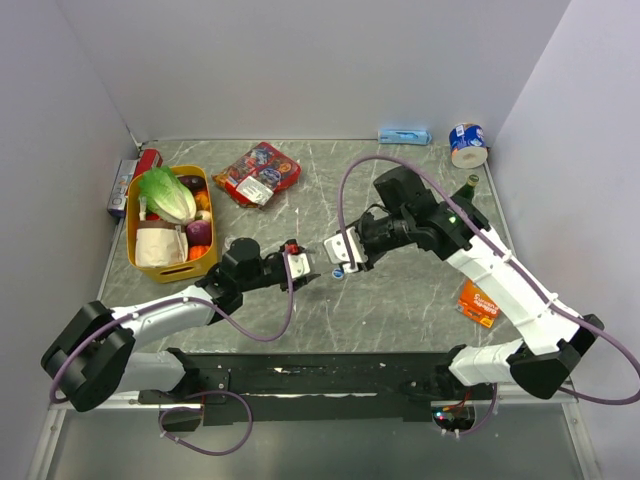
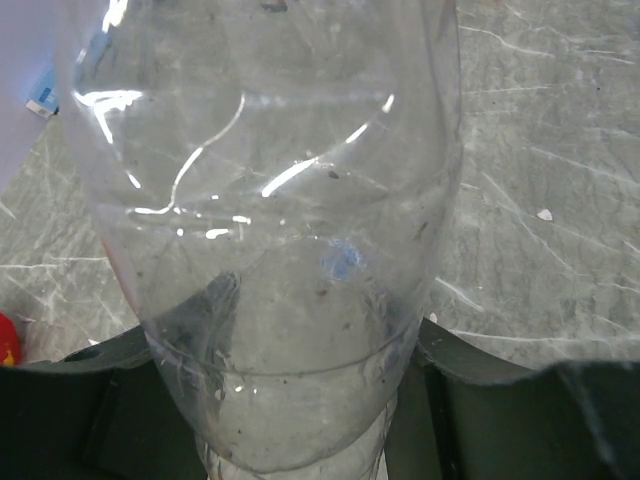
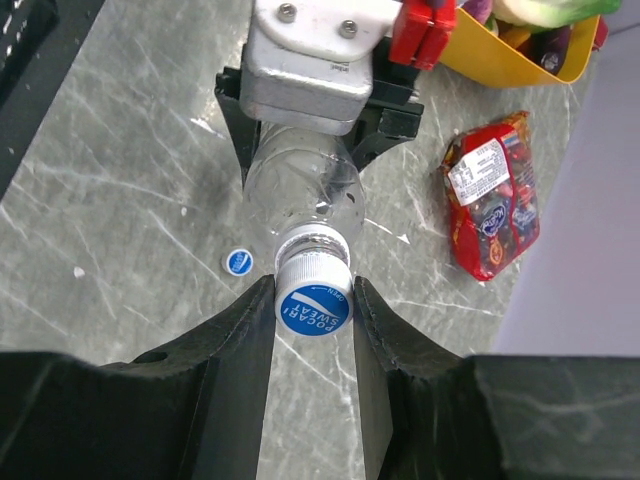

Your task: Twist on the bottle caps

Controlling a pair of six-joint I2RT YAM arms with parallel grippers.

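A small transparent bottle [image 3: 300,185] slants neck-up above the table, its base held in my left gripper [image 3: 305,90]. In the left wrist view the bottle [image 2: 270,250] fills the frame between the dark fingers [image 2: 470,390] of my left gripper [image 2: 290,400]. A blue-topped cap [image 3: 313,308] sits on the bottle's neck, and my right gripper [image 3: 313,300] is shut on its white sides. A second blue cap [image 3: 238,262] lies loose on the table just left of the neck; it also shows in the top view [image 1: 337,272]. The grippers meet mid-table: left [image 1: 303,265], right [image 1: 345,250]. I see a second bottle at the back right.
A yellow basket [image 1: 206,262] of vegetables stands at the left. A red snack packet [image 1: 258,173] lies behind the grippers. A green glass bottle [image 1: 468,187] and a blue-and-white tin [image 1: 467,145] stand at the back right. An orange packet [image 1: 479,302] lies at the right.
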